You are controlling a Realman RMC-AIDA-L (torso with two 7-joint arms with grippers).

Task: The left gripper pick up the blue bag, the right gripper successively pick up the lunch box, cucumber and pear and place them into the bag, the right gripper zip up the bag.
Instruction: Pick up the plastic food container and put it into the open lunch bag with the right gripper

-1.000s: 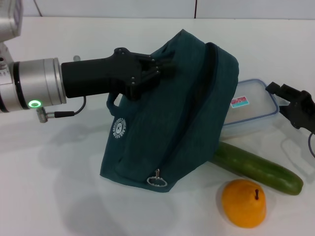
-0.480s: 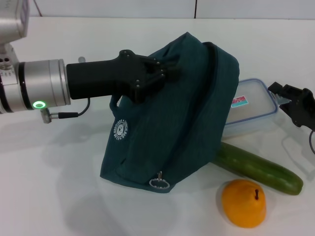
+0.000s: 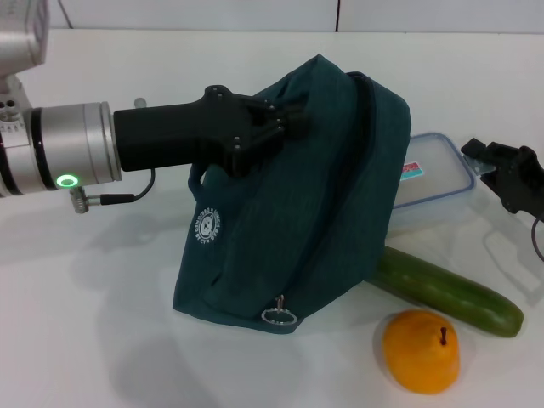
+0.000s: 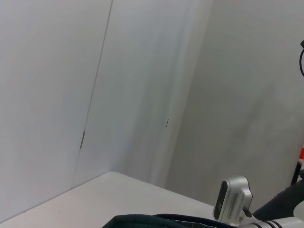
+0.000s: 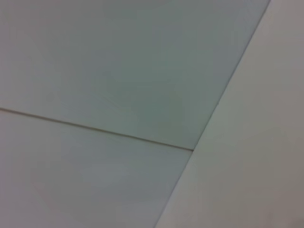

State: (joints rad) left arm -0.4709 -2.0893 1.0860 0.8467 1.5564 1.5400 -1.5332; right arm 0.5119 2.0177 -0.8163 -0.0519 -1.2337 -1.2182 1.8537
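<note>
While the left gripper [image 3: 285, 127] pinches the woven teal fabric near the top of the bag [image 3: 314, 195], its black body and silver wrist reach in from the left. The bag stands propped and slumped on the white table [image 3: 102, 289], its round white logo [image 3: 205, 224] facing left and the metal ring pull [image 3: 278, 316] hanging at its near edge. Just right of it lies the clear, blue-rimmed lunch box [image 3: 429, 178], partly hidden behind the bag. At the far right, the right gripper [image 3: 484, 157] grips the box's corner, its claw nearly closed. Nearer lie the smooth cucumber [image 3: 446, 291] and the rounded pear [image 3: 421, 350].
</note>
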